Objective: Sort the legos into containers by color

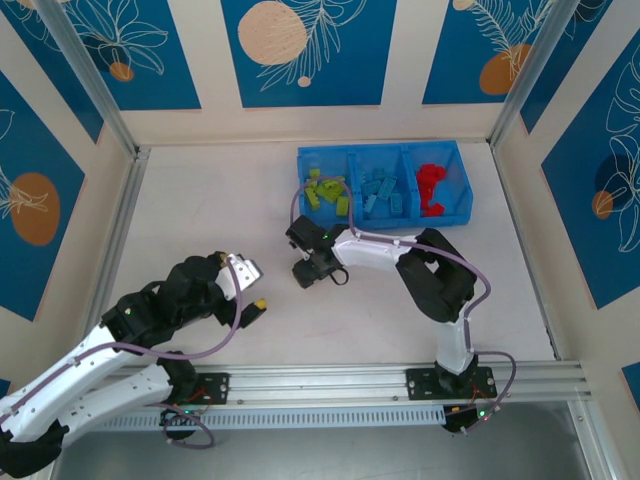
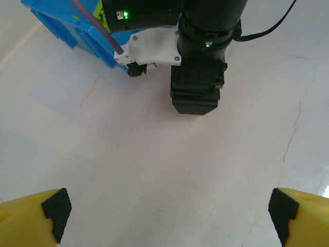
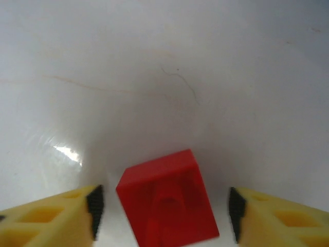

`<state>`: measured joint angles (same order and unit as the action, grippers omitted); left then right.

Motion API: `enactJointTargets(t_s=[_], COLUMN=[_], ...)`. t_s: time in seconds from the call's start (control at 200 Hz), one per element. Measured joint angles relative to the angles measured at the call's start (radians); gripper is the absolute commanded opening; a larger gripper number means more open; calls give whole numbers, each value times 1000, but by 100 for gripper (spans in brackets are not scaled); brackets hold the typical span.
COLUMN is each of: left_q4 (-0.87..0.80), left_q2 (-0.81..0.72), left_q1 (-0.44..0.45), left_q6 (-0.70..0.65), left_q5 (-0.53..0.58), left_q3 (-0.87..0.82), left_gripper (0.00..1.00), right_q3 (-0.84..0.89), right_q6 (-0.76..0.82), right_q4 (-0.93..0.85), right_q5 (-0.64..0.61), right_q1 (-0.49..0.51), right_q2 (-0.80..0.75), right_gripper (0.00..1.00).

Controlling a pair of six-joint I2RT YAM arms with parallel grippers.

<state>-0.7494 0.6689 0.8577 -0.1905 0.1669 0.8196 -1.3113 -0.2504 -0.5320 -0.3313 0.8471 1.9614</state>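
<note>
Nearest, the left claw (image 2: 169,216) hangs wide open and empty over the tabletop (image 2: 154,164). Ahead, the right claw (image 3: 164,212) is low, part-open astride a red lego (image 3: 167,203), gaps either side. Far back, the containers (image 1: 380,150) hold green, blue and red bricks.

1 red lego (image 3: 167,203) on tabletop (image 3: 154,62), others (image 1: 378,190) color-grouped in 3-compartment blue tray (image 1: 385,217)

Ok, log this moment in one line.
right gripper open around red brick, gaps both sides | left gripper open, empty | tray sorted by color
</note>
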Motion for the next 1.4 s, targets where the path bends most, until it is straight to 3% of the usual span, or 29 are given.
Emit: enactJointTargets(t_s=[0.115,0.335,0.58,0.71,0.855,0.975,1.105,1.185,1.295,1.4], left_q4=[0,0,0,1,1,1,0,0,0,0], left_q2=[0,0,0,0,0,0,-1,-4,-16,-20], left_q1=[0,0,0,-3,-5,-5,-5,-7,-7,-9], left_q6=[0,0,-2,-3,-3,-3,-3,-3,-3,-3], left_q5=[1,2,1,-2,-8,-9,-8,-8,-3,7], left_q3=[0,-1,-1,-2,-2,-2,-2,-2,-4,-8], left_gripper=[100,100,100,100,100,100,100,100,100,100], right_q3=[-3,58,246,329,348,296,153,42,-101,-218], right_q6=[-19,-55,-172,-249,-318,-343,-349,-352,-348,-346], right_q4=[3,51,137,195,237,234,220,191,135,44], right_q5=[9,19,24,17,19,18,28,29,11,-2], right_q1=[-10,-18,-77,-208,-484,-709,-855,-895,-909,-908], right_q2=[4,-68,-394,-596,-715,-653,-445,-301,-129,-36], right_gripper=[33,29,26,26,23,23,27,35,61,65])
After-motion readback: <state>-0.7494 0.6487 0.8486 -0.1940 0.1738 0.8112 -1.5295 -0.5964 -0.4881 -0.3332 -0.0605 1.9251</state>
